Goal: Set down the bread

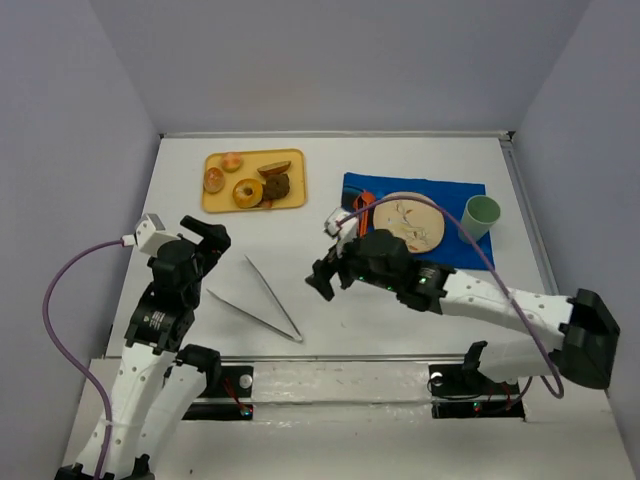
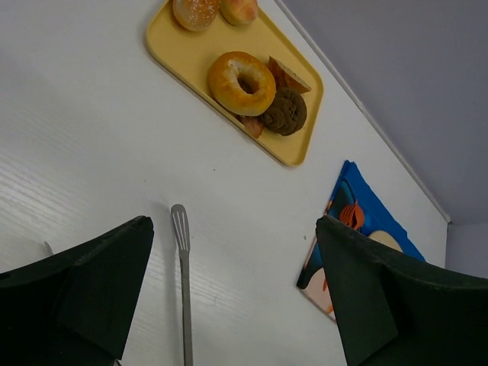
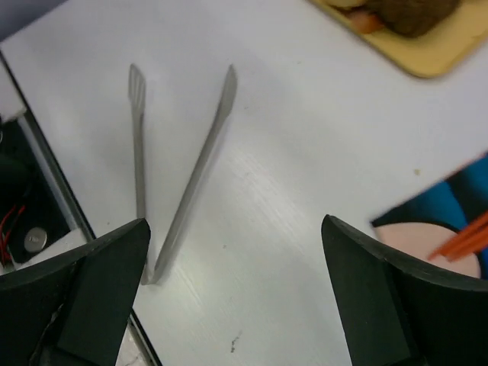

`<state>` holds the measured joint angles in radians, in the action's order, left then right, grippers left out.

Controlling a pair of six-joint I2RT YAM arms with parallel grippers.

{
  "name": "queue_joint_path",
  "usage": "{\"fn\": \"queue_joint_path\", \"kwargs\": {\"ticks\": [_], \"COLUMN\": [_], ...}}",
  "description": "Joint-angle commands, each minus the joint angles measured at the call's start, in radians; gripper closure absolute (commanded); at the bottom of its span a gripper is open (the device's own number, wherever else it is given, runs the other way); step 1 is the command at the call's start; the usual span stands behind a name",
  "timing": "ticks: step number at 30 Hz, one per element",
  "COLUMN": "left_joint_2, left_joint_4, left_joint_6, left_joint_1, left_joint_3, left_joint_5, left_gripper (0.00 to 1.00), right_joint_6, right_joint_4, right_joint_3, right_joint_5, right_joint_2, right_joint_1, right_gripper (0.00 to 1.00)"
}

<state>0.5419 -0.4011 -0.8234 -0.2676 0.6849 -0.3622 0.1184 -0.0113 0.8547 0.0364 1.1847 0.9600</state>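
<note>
Though bread (image 3: 415, 11) cropped in rt wrist view, tray (image 3: 450, 49) too

A yellow tray (image 1: 222, 203) sits on the white surface (image 1: 320, 160). In the tray's right half lies the bread (image 1: 277, 185), just beside a ring doughnut (image 1: 248, 192) at the tray's middle. A tan wedge slice (image 1: 274, 168) lies along the tray's far edge, and a round bun (image 1: 214, 180) and a smaller one (image 1: 231, 161) fill the tray's left half. Metal tongs (image 1: 271, 297), spread in a V, lie nearer than the tray. The left tool (image 1: 205, 235) hovers off the tray's near left corner, and the right tool (image 1: 325, 272) is off its near right corner. Right of the tray, a blue cloth (image 1: 365, 186) carries a plate (image 1: 415, 222), with a green cup (image 1: 480, 215) to the plate's right.
</note>
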Motion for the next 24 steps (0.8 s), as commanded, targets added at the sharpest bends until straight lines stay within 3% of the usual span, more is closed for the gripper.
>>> {"fn": "queue_joint_path", "kwargs": {"ticks": [1,8,24], "left_joint_2": [-0.01,-0.019,-0.036], "left_joint_4": [0.03,0.065,0.088], "left_joint_6": [0.021,0.044,0.053], "left_joint_1": [-0.004,-0.004,-0.004], "left_joint_3": [-0.001,-0.013,-0.027], "left_joint_5": [0.017,0.068,0.089], "left_gripper": [0.01,0.01,0.01], "right_joint_6": [-0.16,-0.168,-0.003], "right_joint_4": [0.008,-0.01,-0.065], "right_joint_3": [0.127,0.216,0.395], "right_joint_5": [0.115,0.109,0.189], "right_joint_2": [0.253,0.486,0.852], "right_joint_1": [0.193,0.328,0.339], "right_gripper": [0.0,0.0,0.0]}}
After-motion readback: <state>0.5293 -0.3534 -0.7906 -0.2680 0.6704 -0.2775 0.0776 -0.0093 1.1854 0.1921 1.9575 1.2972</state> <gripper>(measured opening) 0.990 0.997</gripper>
